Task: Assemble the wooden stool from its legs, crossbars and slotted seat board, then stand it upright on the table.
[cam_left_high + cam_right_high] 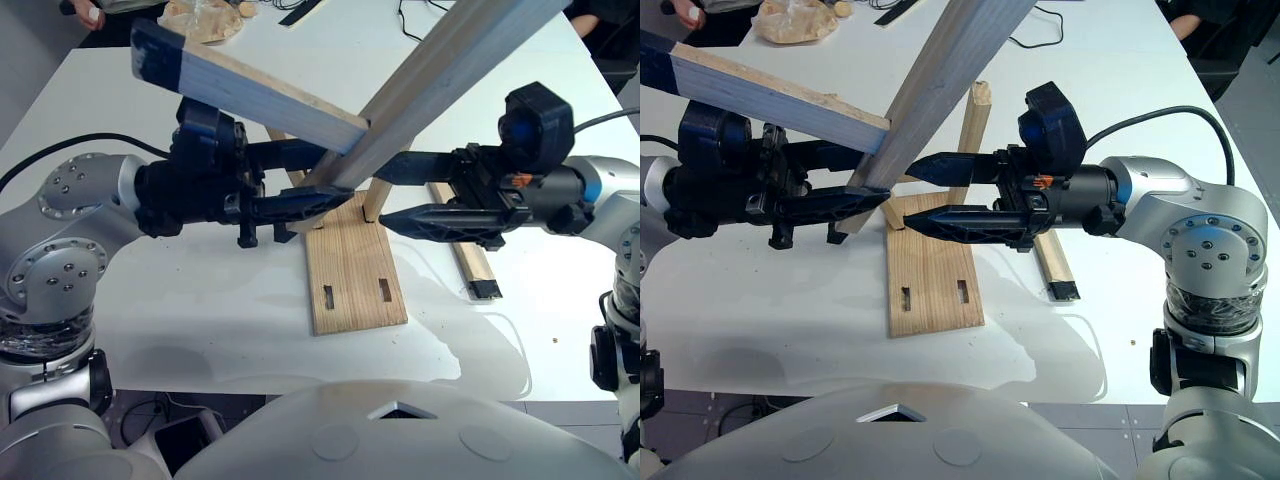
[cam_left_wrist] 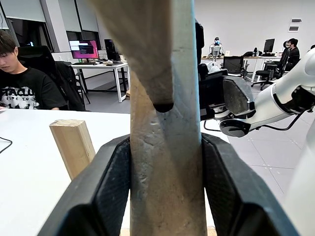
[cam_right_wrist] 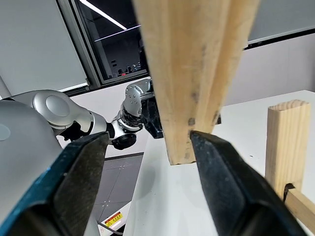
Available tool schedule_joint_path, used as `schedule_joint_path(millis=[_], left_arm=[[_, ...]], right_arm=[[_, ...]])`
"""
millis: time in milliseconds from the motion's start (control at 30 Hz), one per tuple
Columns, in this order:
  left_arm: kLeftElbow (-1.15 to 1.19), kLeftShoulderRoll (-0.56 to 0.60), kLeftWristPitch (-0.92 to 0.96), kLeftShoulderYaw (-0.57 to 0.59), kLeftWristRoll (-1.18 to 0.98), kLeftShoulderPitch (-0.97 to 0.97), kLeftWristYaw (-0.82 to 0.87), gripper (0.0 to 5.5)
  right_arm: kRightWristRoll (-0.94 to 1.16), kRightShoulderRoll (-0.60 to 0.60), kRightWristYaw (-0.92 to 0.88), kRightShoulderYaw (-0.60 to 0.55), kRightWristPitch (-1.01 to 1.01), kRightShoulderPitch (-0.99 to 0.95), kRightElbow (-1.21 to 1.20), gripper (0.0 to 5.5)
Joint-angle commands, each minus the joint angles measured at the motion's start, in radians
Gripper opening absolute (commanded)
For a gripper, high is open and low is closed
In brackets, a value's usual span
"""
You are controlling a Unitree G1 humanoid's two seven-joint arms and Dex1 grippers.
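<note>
At centre frame, above the bench, the step in hand looks like fitting the leg frame into the seat board (flat on the bench, near slots empty). Left gripper: fingers clamped on the frame's lower end. Right gripper: fingers apart, tips just short of it. Next move: close the right gripper on the frame, then open the left.

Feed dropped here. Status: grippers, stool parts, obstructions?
Left gripper shut on raised leg frame. Right gripper open beside its lower end. Seat board flat, two legs upright on it. Loose bar beside board.
</note>
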Motion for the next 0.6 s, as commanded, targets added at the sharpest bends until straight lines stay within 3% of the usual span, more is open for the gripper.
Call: schedule_joint_path(millis=[33, 500, 600], left_arm=[[-0.031, 0.005, 0.018, -0.006, -0.016, -0.001, -0.018, 2.01], [-0.032, 0.015, 0.023, -0.022, 0.056, 0.063, -0.079, 2.01], [-0.029, 0.01, 0.026, -0.022, 0.06, 0.058, -0.081, 2.01]], right_arm=[[-0.006, 0.011, -0.017, 0.0, -0.013, -0.012, -0.005, 3.05], [-0.012, 0.037, -0.057, -0.002, -0.033, -0.006, -0.019, 3.05], [-0.032, 0.036, -0.053, 0.009, -0.037, 0.005, -0.024, 2.68]])
